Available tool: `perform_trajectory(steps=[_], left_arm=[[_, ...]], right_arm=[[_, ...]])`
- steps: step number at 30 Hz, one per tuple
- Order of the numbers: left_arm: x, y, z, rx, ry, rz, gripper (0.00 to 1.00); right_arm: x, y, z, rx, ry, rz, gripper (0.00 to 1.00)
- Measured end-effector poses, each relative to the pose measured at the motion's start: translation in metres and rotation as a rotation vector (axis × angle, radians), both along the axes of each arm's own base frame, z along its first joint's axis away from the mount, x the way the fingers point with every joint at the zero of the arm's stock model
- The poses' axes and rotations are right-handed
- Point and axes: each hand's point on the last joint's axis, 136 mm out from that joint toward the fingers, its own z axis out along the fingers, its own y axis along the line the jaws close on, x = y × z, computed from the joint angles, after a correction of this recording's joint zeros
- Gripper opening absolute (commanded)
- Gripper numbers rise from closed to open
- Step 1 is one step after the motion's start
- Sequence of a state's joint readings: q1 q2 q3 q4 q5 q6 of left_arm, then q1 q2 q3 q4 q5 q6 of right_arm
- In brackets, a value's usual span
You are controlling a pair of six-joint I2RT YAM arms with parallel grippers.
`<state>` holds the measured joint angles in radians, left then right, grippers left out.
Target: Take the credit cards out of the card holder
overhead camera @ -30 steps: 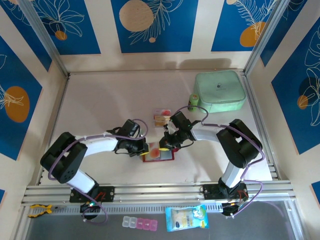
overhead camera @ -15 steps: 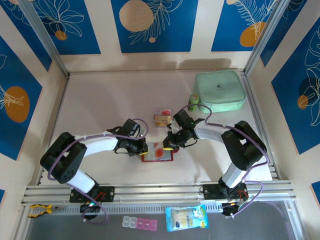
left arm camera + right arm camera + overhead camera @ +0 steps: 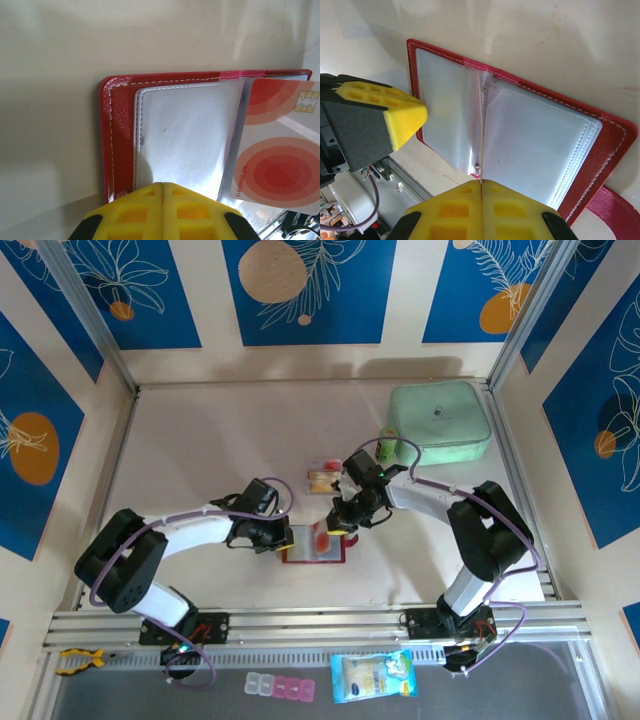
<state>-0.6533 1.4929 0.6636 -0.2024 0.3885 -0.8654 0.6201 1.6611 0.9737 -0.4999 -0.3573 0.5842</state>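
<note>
- Card holder (image 3: 330, 553): red, lying open and flat on the table (image 3: 200, 460), at about 6 o'clock from the table's middle, between the two grippers.
- Inside, pale clear sleeves (image 3: 185, 135) are stitched within the red cover. The left page lies flat.
- Left gripper (image 3: 284, 537): at the card holder's 9 o'clock edge. Its yellow fingers (image 3: 135, 210) are pressed flat against each other, gripping no object. The tips hang over the left page. I cannot tell whether they touch it.
- Right gripper (image 3: 337, 528): at the card holder's 1 o'clock. Its fingers are closed on the thin edge of the red-and-white card (image 3: 280, 150), which rises from the fold. The right wrist view shows it edge-on, as a thin line running into the seam between the fingers.
- Card face, left wrist view: white with red rings, a gold chip at one corner and a printed number along one edge. I cannot tell whether part of it sits inside a sleeve.
- Loose cards (image 3: 322, 476): on the table at 12 o'clock from the card holder, near it but apart. One is orange-yellow and one reddish, and the two touch.
- Mint-green case (image 3: 440, 420): toward 2 o'clock on the table, at the back right.
- Small green container (image 3: 387, 444): just beside the case, at its 8 o'clock.
- Pill box (image 3: 280, 687) and blue packet (image 3: 372, 676): at 6 o'clock, below the near rail.
</note>
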Motion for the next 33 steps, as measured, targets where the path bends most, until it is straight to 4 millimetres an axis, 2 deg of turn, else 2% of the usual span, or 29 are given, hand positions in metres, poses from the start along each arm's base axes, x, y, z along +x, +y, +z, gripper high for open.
perform_trajectory(steps=[6,12,16,22,33], left_arm=[[0.001,0.000,0.006,-0.013,-0.015,0.003,0.09],[0.000,0.000,0.009,-0.022,-0.022,0.008,0.10],[-0.001,0.001,0.008,-0.019,-0.017,0.010,0.09],[-0.001,0.001,0.008,-0.019,-0.018,0.010,0.09],[-0.003,0.003,0.006,-0.016,-0.014,0.011,0.09]], right_arm=[[-0.004,0.005,-0.004,-0.033,0.014,0.023,0.00],[-0.005,0.010,-0.005,-0.068,0.021,0.009,0.10],[-0.009,0.014,-0.007,-0.087,0.031,-0.008,0.12],[-0.014,0.019,-0.008,-0.100,0.038,-0.020,0.12],[-0.013,0.015,-0.008,-0.123,0.032,-0.040,0.05]])
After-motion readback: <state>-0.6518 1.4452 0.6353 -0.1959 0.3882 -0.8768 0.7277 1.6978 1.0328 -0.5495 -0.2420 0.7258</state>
